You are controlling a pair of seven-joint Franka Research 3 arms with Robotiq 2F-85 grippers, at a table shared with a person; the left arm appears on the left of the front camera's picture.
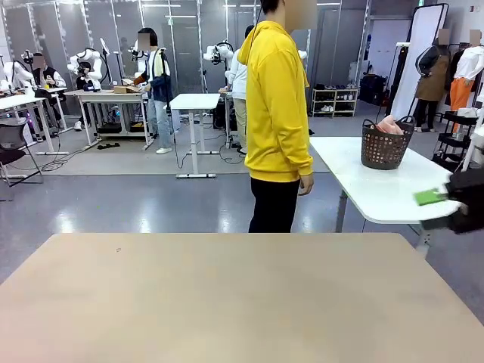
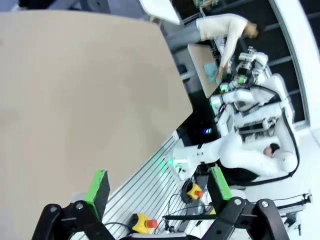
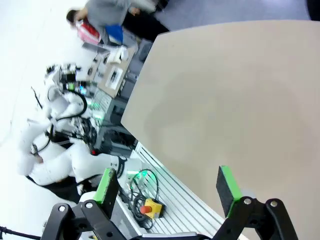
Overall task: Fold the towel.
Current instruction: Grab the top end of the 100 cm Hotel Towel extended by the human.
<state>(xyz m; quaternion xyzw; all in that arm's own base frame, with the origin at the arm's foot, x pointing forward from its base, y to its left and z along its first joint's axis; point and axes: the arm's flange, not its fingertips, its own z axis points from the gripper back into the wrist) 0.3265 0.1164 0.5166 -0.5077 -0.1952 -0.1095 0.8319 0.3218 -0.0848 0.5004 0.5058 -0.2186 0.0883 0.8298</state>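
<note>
Nothing legible here, folks: no lettering can be read on the tan surface (image 1: 242,302) or the dark basket (image 1: 386,147), and any print farther back is too small and blurred.

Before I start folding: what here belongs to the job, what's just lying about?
Job: towel, bunched in the basket; beige table; left gripper and right gripper, both open.
Lying about: white side table; yellow stop button.
</note>
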